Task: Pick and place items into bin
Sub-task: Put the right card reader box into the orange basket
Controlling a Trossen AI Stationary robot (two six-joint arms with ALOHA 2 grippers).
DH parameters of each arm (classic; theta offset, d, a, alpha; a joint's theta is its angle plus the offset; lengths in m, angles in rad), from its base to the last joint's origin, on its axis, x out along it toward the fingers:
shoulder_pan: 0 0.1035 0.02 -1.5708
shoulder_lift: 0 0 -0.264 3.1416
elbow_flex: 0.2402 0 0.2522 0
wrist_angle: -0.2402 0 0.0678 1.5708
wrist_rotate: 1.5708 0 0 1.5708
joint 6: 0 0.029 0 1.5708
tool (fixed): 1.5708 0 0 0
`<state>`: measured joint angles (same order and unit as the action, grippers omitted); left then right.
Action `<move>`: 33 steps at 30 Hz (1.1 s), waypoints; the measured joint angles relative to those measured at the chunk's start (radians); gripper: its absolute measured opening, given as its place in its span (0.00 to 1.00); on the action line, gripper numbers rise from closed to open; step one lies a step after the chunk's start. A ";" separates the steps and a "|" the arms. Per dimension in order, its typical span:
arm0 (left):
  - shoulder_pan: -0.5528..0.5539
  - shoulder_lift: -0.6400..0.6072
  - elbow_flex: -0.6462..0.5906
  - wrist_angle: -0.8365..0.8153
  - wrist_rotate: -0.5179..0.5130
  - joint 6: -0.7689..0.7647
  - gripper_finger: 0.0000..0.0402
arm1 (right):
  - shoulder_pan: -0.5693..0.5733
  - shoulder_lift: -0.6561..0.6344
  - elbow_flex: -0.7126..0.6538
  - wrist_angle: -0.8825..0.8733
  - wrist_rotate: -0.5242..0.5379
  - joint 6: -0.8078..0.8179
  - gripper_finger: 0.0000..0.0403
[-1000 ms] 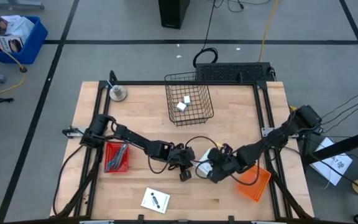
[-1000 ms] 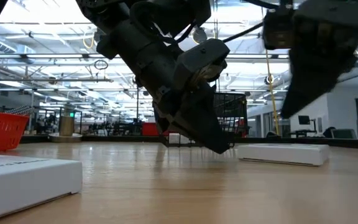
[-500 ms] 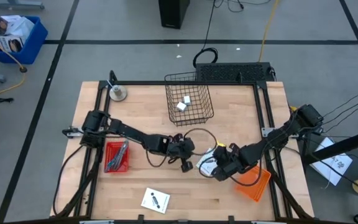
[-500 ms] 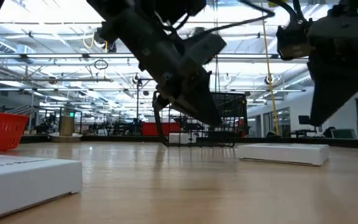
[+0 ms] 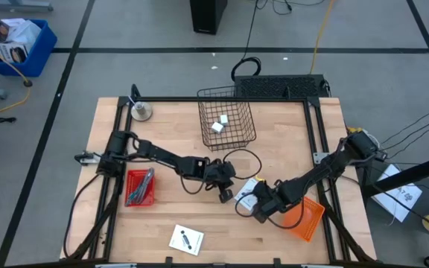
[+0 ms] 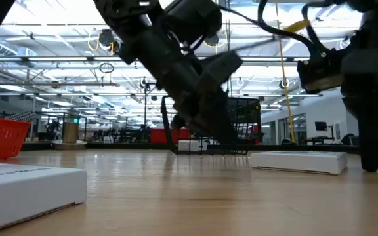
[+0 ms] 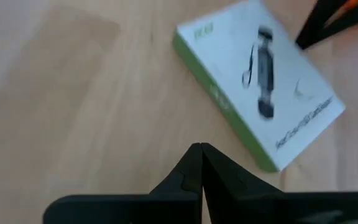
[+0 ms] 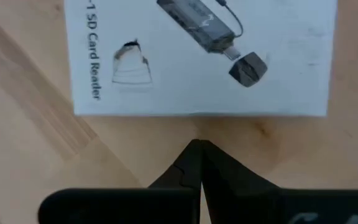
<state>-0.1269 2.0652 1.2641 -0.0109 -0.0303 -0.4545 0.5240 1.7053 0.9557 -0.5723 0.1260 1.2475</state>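
White box (image 5: 250, 190) between two end effectors (both fingers pressed together)

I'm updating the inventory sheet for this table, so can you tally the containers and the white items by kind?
Wire basket: 1
Red tray: 1
Orange bin: 1
White card-reader boxes on the table: 2 (near edge, centre)
White blocks in the basket: 2
Total: 7

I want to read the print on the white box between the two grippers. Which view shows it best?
The right wrist view: the white box fills most of the picture's upper half, lettering and product drawing legible. The left wrist view shows it blurred, with a green edge. The high view shows it partly covered; the low view shows its side.
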 joint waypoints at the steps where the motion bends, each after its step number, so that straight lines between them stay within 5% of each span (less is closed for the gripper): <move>1: -0.001 0.013 0.000 0.010 0.003 -0.002 0.01 | 0.000 0.010 0.002 0.000 0.001 -0.001 0.00; 13: -0.003 0.075 0.000 0.119 0.080 -0.027 0.02 | 0.002 0.032 -0.002 0.033 0.180 -0.011 0.00; 18: -0.011 0.075 0.000 0.116 0.082 -0.030 0.02 | 0.018 0.037 -0.006 0.081 0.308 -0.064 0.00; 33: -0.032 0.069 -0.001 0.053 0.047 -0.042 0.01 | 0.035 0.038 -0.009 0.133 0.469 -0.189 0.00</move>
<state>-0.1593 2.1342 1.2629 0.0421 0.0166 -0.4965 0.5589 1.7435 0.9463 -0.4394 0.5946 1.0581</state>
